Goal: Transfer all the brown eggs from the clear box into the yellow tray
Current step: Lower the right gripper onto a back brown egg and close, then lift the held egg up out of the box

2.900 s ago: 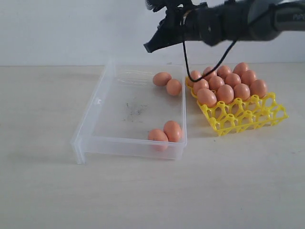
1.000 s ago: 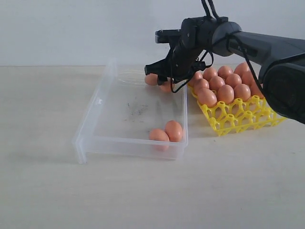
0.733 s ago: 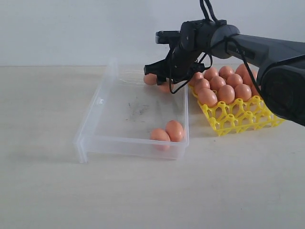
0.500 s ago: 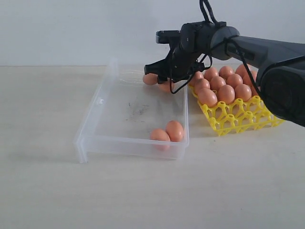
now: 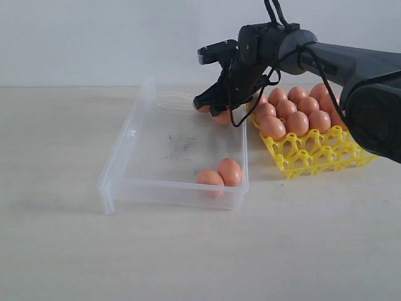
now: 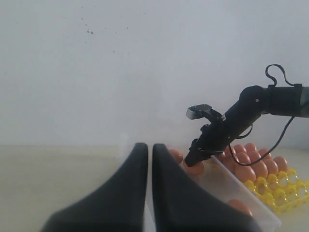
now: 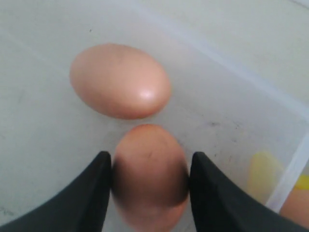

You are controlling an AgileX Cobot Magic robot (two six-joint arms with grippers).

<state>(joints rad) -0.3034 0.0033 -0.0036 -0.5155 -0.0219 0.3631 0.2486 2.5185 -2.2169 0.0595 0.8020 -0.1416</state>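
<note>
My right pincer [image 7: 150, 158] is closed on one brown egg [image 7: 149, 179]. One finger presses each long side, and the long axis of the egg runs along my fingers. This happens in the far corner of the clear box [image 5: 175, 193], on the side where the yellow tray [image 5: 313, 157] stands just beside the wall of the box. For the coming move, I judge that the egg must go up first and then over that wall, away from the box toward the tray. A second egg [image 7: 119, 81] lies crosswise just past my fingertips. It touches the held one or nearly so, I cannot tell which, so I think a straight lift is the safest. My left pincer [image 6: 147, 150] is clenched with nothing in it, and it is well apart from the box, so the right arm is the nearer one. In the box I count four eggs: these two, and a pair [image 5: 219, 174] in the near corner on the same side. On the tray I count about twelve, but my arm hides part of them.
</note>
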